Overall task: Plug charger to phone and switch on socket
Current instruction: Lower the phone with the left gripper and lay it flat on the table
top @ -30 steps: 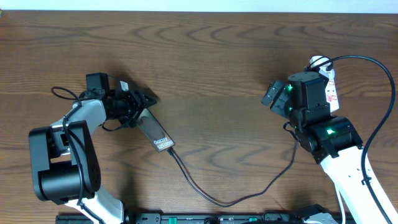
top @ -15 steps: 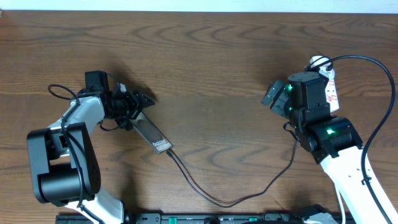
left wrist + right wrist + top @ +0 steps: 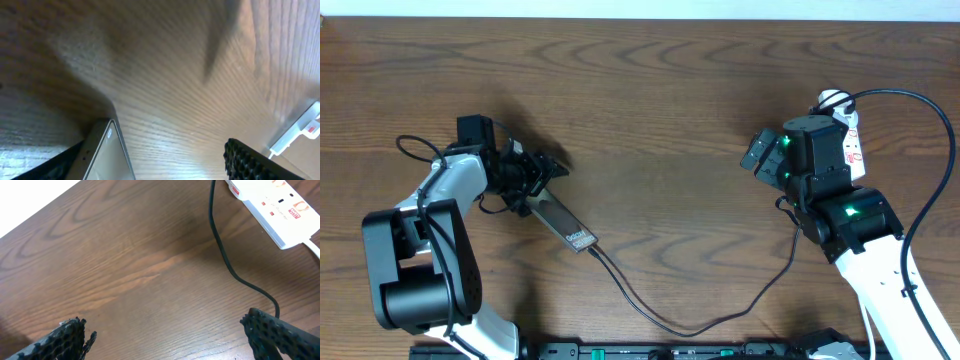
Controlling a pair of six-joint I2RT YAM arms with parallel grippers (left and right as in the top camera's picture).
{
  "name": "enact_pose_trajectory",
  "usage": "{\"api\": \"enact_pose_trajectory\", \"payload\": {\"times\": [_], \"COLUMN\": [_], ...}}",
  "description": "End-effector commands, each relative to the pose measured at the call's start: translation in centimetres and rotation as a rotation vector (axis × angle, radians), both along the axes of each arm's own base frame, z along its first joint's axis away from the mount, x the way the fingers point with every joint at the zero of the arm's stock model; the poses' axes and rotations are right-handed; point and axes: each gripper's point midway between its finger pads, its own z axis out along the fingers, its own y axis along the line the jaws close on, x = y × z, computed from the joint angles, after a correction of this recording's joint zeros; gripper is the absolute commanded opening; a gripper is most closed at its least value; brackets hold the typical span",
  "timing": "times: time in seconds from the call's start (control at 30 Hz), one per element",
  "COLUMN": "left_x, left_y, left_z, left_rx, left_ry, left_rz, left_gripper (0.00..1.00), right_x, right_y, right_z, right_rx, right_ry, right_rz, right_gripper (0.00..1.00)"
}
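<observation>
The phone point(image 3: 565, 226) lies slanted on the table at the left, its text end toward the front. The charger point(image 3: 660, 318), a thin black cable, meets the phone's front end at its connector point(image 3: 593, 248) and loops right toward the socket point(image 3: 853, 143), which is mostly hidden behind the right arm. My left gripper point(image 3: 542, 168) is open over the phone's far end. In the left wrist view the phone's edge point(image 3: 107, 152) sits beside the left finger, and the gripper point(image 3: 150, 167) is wide open. My right gripper point(image 3: 758, 152) is open and empty left of the socket point(image 3: 272, 202).
Wooden table all round. The charger cable point(image 3: 220, 245) crosses the right wrist view below the socket. A thicker black cable point(image 3: 930, 130) arcs over the right arm. The socket's end also shows in the left wrist view point(image 3: 300, 132).
The left gripper has shifted slightly toward the table front. The phone's far end has moved toward the front with it, and its front end with the cable has moved a little toward the table front. The right arm is still.
</observation>
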Motion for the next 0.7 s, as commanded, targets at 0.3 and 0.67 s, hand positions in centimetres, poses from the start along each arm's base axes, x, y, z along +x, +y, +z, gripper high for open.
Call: {"api": "enact_pose_trajectory", "payload": {"times": [0.3,0.67], "left_x": [-4.51,-4.49], "left_y": [2.74,2.75], "left_z": [-4.50,-4.50], "left_rx": [0.195,0.197], "left_ry": [0.176,0.169], "left_rz": [-0.048,-0.059], "left_gripper": [0.89,0.90], "right_x": [-0.05,-0.06], "right_y": [0.20,0.20], "right_z": [-0.22,-0.22], "right_rx": [-0.003,-0.003], "right_ry": [0.007,0.008], "right_rz": [0.013,0.013], "right_gripper": [0.99,0.99]}}
